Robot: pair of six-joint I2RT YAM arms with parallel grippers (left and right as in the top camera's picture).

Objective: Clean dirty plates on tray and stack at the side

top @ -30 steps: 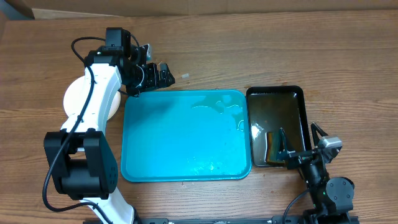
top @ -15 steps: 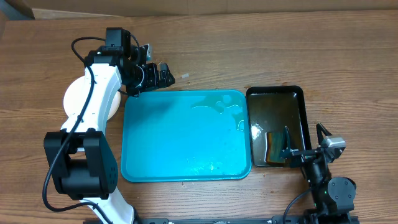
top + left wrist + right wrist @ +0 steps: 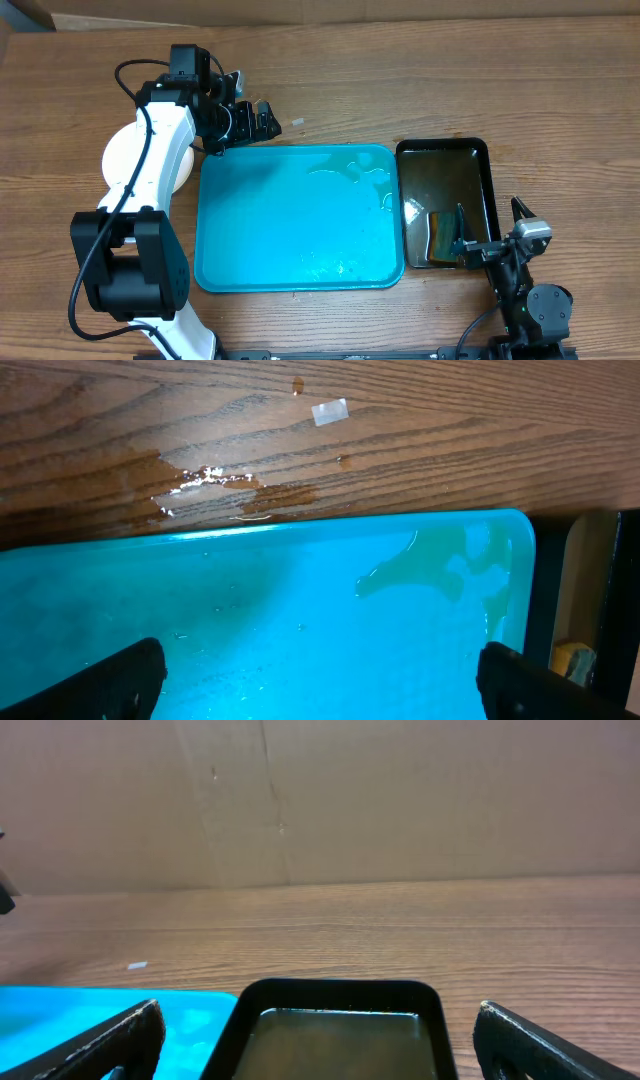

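Only overhead, plates [image 3: 113, 160] beside tray [image 3: 300, 235]

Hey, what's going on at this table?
Neither robot arm is holding anything. The large turquoise plastic tray is wet but carries no plates; a round white plate shows to its left, mostly under the left arm. The left gripper hangs open by that tray's far left corner; the right gripper is open at the near end of the small black tray of brownish liquid.
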